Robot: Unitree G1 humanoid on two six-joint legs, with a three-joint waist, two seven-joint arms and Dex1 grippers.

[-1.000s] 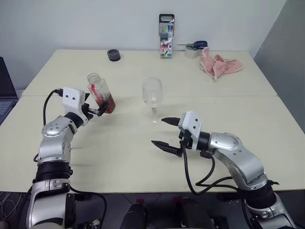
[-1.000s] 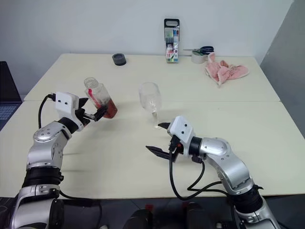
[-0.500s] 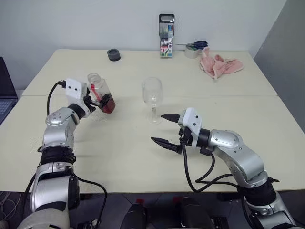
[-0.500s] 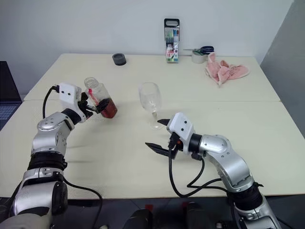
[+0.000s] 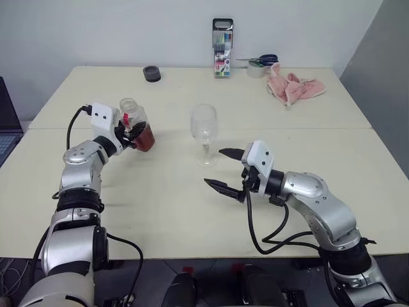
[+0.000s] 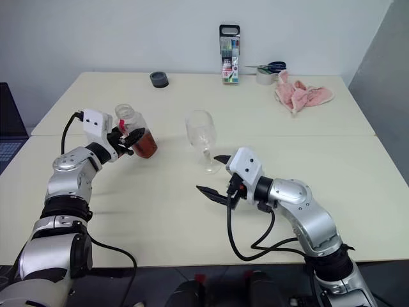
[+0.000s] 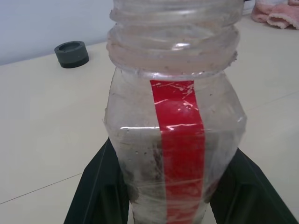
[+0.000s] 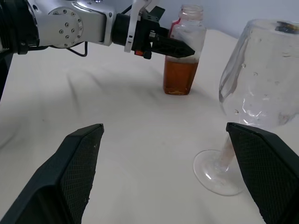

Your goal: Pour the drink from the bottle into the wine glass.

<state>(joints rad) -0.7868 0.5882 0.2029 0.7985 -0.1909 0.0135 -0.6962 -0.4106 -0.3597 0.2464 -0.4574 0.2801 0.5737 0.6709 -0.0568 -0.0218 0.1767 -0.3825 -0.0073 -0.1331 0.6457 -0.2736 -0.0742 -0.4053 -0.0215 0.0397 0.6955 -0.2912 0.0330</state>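
Note:
The bottle stands upright on the table's left side, with no cap on its neck, a red strip down its side and the amber drink low inside. My left gripper is shut on its lower body, with a black finger pressed on each side. The empty wine glass stands upright mid-table, to the right of the bottle. My right gripper hovers open just in front of the glass's foot, touching nothing.
At the far edge stand a marker case, a tape roll with scissors and a dark round cap. A pink cloth lies at the back right. A laptop sits off the table's left edge.
My left gripper has shut on the bottle, which still stands upright. The right arm has barely moved.

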